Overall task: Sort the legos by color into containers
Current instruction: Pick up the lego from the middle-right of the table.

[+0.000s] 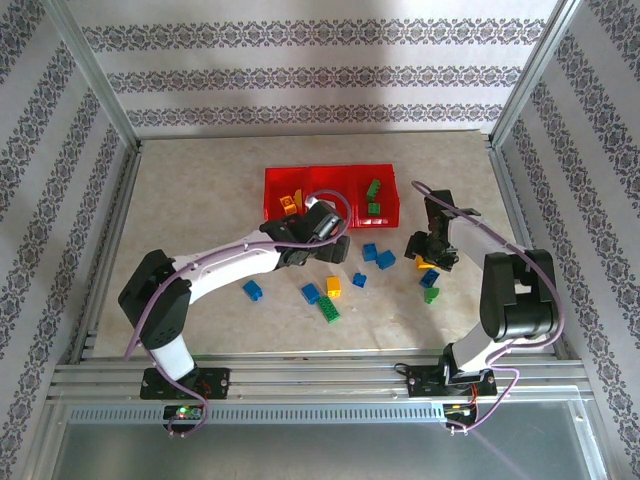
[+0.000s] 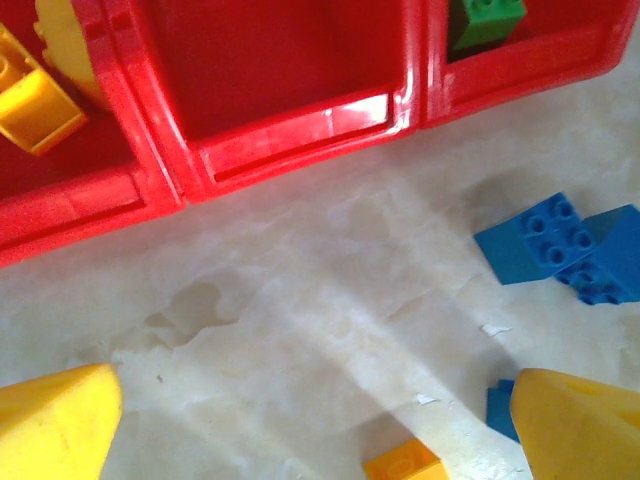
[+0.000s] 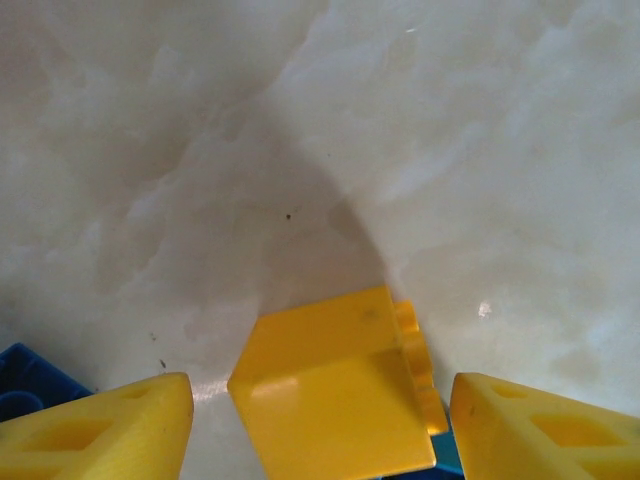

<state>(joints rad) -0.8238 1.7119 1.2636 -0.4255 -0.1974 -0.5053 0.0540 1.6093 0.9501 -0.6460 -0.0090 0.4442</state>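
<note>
The table (image 1: 200,200) carries the containers (image 1: 275,188), three red bins joined in one row. The left gripper (image 2: 318,425) hangs over bare table just in front of the middle bin's front wall. Its two yellow fingers (image 2: 55,425) are spread wide with nothing between them. The right gripper (image 3: 322,400) sits low over the table off the front right corner of the containers. Its jaws are parted and stand either side of one yellow brick (image 3: 335,390). A gap shows on each side, so it has no hold on the brick. Of the legos already in the containers, the left bin holds two yellow-orange pieces (image 1: 289,202) and the right bin holds two green bricks (image 1: 373,198). Loose on the table in front of the containers lie five blue bricks (image 1: 378,255), two of them touching, one yellow-orange brick (image 1: 333,286) and one long green brick (image 1: 328,311). Off the front right corner of the containers, beside the straddled yellow brick, lie one small green brick (image 1: 431,294) and a blue piece (image 3: 25,385), whose full shape I cannot tell.
</note>
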